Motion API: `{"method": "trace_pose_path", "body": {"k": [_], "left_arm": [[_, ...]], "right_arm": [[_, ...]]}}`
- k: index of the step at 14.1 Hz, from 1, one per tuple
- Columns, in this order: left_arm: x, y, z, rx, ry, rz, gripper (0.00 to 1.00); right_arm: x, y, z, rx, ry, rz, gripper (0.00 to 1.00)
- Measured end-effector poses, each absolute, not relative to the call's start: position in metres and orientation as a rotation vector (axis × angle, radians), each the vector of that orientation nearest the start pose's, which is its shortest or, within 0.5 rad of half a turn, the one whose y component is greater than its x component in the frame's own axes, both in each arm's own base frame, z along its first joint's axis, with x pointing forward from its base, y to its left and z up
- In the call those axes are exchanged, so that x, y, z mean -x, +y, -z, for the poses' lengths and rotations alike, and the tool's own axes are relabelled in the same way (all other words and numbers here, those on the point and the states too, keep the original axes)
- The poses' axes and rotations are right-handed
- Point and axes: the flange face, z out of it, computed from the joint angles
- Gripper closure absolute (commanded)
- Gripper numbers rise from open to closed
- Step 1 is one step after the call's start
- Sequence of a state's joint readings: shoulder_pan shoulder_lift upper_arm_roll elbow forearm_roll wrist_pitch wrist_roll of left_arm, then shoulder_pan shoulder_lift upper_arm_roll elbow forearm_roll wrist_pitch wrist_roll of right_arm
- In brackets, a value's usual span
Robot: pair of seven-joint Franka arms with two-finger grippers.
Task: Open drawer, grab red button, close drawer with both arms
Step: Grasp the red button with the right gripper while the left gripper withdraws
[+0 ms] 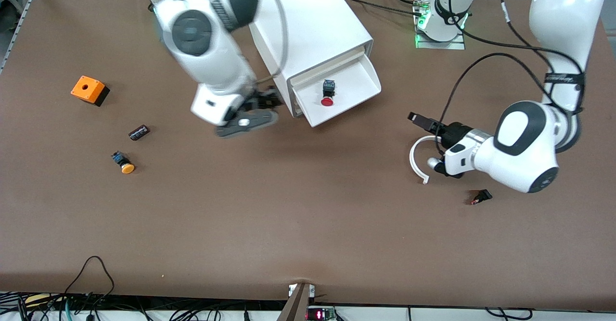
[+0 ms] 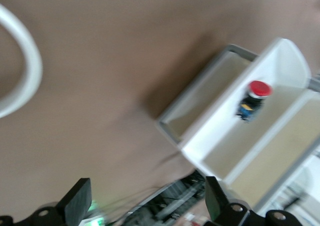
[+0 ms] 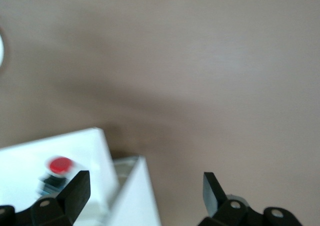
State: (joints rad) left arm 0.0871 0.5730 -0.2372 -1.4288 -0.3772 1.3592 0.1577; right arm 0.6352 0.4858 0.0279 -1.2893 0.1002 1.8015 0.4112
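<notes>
The white cabinet stands at the table's middle, toward the robots. Its drawer is pulled out. The red-capped button lies in the drawer on its side. My right gripper is open and empty, beside the drawer's corner toward the right arm's end. In the right wrist view its gripper is over the drawer's edge, with the button close by. My left gripper is open and empty, well above the table toward the left arm's end. The left wrist view shows the drawer and the button farther off.
An orange cube with a hole, a small dark part and an orange-yellow capped button lie toward the right arm's end. A white curved piece is by the left gripper. A small black part lies nearer to the front camera.
</notes>
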Motion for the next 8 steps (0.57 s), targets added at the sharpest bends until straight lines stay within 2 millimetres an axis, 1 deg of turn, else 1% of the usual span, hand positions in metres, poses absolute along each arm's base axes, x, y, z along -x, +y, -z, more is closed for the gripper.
{"method": "trace_pose_path", "body": {"k": [1, 2, 3, 5, 6, 8], "left_arm": [[-0.626, -0.110, -0.365, -2.536, -0.356, 0.795, 0.00], [-0.626, -0.106, -0.377, -2.584, -0.369, 0.777, 0.00], [-0.625, -0.102, -0.388, -2.626, -0.381, 0.761, 0.00], [-0.625, -0.097, -0.411, -2.699, -0.402, 0.721, 0.00], [-0.625, -0.093, -0.426, -2.736, -0.412, 0.698, 0.00], [-0.621, -0.083, -0.457, -2.788, -0.410, 0.677, 0.00]], "right_arm": [[-0.547, 0.464, -0.462, 3.013, -0.293, -0.047, 0.00], [-0.542, 0.487, -0.452, 3.009, -0.238, -0.035, 0.00], [-0.537, 0.506, -0.443, 3.003, -0.182, -0.021, 0.00], [-0.522, 0.536, -0.425, 2.997, -0.104, -0.016, 0.00], [-0.512, 0.549, -0.416, 2.998, -0.081, -0.020, 0.00], [-0.493, 0.570, -0.400, 3.014, -0.057, -0.032, 0.00]]}}
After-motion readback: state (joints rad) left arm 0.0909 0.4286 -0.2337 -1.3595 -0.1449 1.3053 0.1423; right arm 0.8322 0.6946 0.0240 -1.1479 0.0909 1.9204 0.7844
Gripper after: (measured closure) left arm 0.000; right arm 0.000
